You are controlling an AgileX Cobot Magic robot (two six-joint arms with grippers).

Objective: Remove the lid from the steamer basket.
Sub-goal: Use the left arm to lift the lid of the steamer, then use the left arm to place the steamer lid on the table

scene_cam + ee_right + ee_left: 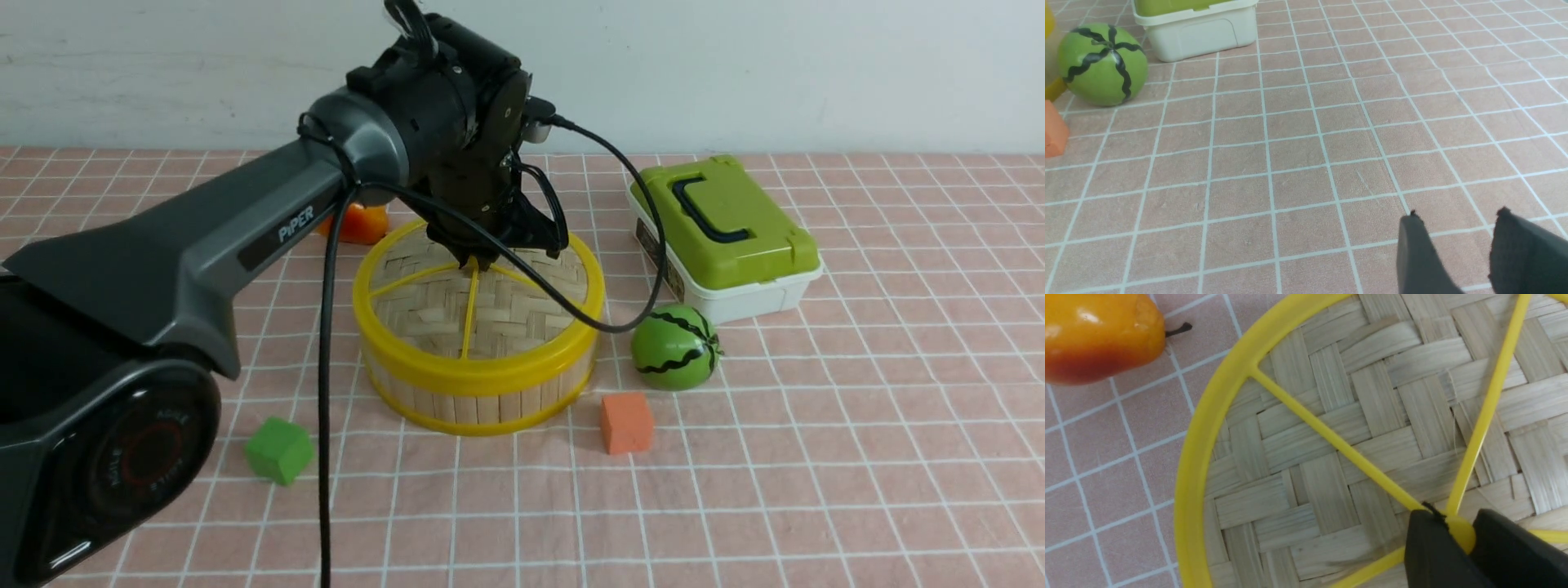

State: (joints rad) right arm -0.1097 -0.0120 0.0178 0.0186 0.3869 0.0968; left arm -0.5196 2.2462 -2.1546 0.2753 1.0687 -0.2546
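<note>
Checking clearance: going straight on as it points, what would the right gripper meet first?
Likely the bare tablecloth; nothing else lies ahead of the right gripper, though depth is unclear.

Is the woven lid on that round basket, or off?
On. The lid sits level on top of the steamer basket, with the left gripper's jaws around its centre knob.

Front view wide over table (816, 490); left wrist close above lid (1331, 437); right wrist low, watermelon (1102, 63) common to front.

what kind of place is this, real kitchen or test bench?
Most likely a staged robot test bench, not a kitchen: pink grid cloth, bare white wall, and toy-like props such as the watermelon and green cube.
</note>
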